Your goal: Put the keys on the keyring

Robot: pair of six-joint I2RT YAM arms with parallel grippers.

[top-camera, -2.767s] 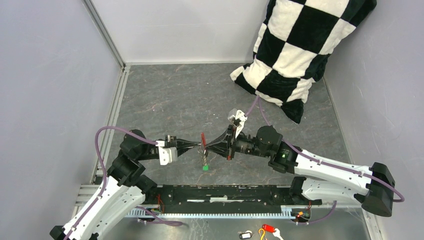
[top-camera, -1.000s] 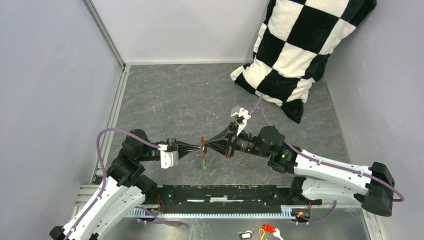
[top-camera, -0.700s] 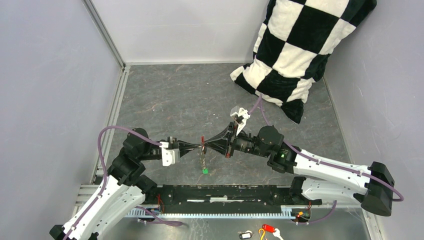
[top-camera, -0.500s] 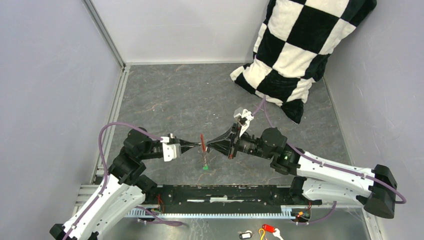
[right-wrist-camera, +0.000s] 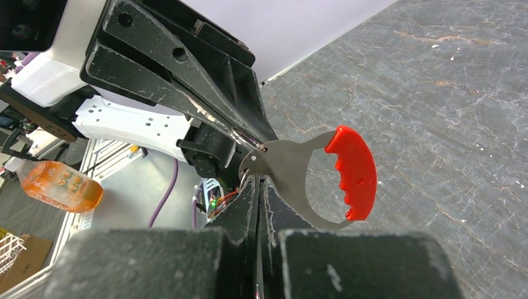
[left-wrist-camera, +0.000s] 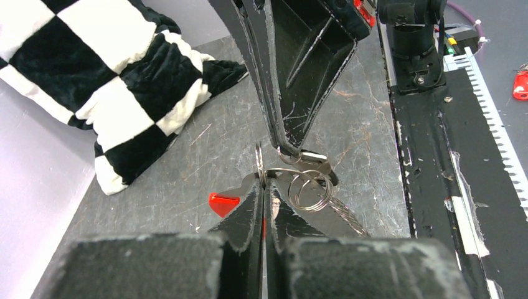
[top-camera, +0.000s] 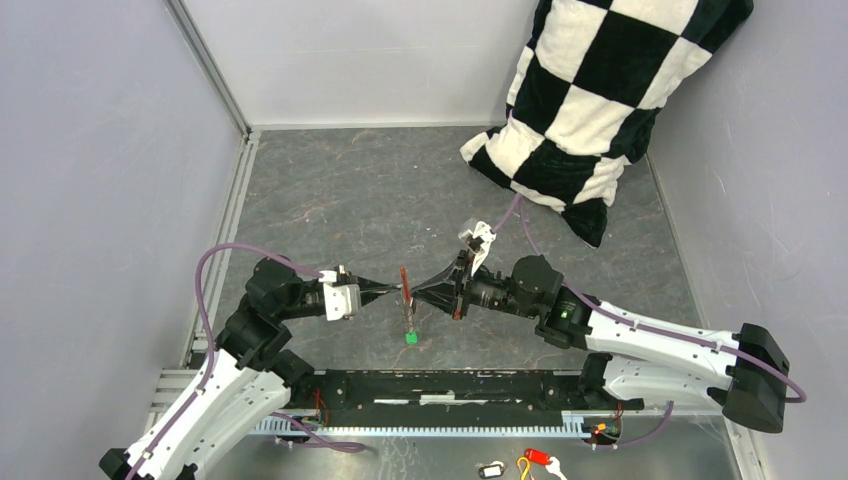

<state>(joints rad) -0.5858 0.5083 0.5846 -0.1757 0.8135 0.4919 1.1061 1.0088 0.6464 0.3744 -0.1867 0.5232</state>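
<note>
Over the middle of the table my two grippers meet tip to tip. My left gripper is shut on a thin wire ring of the keyring, whose silvery chain hangs down to a small green key. My right gripper is shut on the flat metal part of the red key, next to its small hole. The left fingertips press against that hole. Only a corner of the red plastic peeks past the left fingers.
A black-and-white checked pillow leans in the far right corner. A black rail runs along the near edge. Below it lie a red tag with a yellow loop and a small black-framed tag. Grey walls close in left, right and behind.
Both grippers stay shut and joined at the red key. The right wrist shifted right and then back left, and the hanging chain with the green key swung slightly.
</note>
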